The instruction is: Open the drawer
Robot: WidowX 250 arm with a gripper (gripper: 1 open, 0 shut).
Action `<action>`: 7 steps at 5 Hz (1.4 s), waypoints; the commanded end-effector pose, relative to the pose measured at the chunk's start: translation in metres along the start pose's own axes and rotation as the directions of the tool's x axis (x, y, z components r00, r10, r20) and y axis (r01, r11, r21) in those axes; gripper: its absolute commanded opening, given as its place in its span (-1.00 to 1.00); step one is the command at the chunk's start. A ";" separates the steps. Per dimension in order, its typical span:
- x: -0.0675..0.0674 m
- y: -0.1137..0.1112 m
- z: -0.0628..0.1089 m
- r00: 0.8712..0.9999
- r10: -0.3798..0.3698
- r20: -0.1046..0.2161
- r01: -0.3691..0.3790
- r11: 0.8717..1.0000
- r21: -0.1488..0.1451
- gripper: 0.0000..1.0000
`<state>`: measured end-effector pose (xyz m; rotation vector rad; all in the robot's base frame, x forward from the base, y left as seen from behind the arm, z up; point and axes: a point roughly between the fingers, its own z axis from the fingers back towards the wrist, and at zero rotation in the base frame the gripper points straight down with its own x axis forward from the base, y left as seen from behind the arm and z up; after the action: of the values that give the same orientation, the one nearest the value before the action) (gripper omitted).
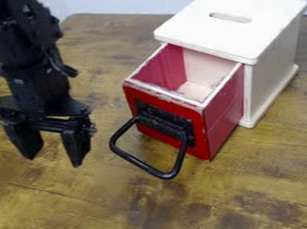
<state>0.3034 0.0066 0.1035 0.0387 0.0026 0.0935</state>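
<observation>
Black arm upright, gripper [47, 145] pointing down — jaws spread, empty

The drawer [183, 109] shows a glossy red front with light reflections, looking like lacquered or plastic-coated board; its inner walls are a matt pinkish tone. The loop handle [151, 147] is black, smooth, faintly shiny. The cabinet [251, 39] appears cream-white painted wood, satin and even. The table [243, 194] is brown wood, visibly grained, worn. The gripper [47, 141] is matt black.

Glossy red drawer [196, 108] with pinkish inner walls, black loop handle [152, 147], cream-white cabinet [243, 34], black pincer [48, 145].
</observation>
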 end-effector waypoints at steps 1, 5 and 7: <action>0.002 0.014 0.009 0.999 0.020 0.029 -0.021 1.000 0.011 1.00; -0.001 -0.024 -0.014 0.885 0.465 -0.020 -0.466 0.883 -0.062 1.00; 0.005 -0.028 0.001 0.767 0.637 -0.078 -0.641 0.756 -0.134 1.00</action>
<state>0.3020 -0.0259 0.0835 -0.0870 0.0766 0.7719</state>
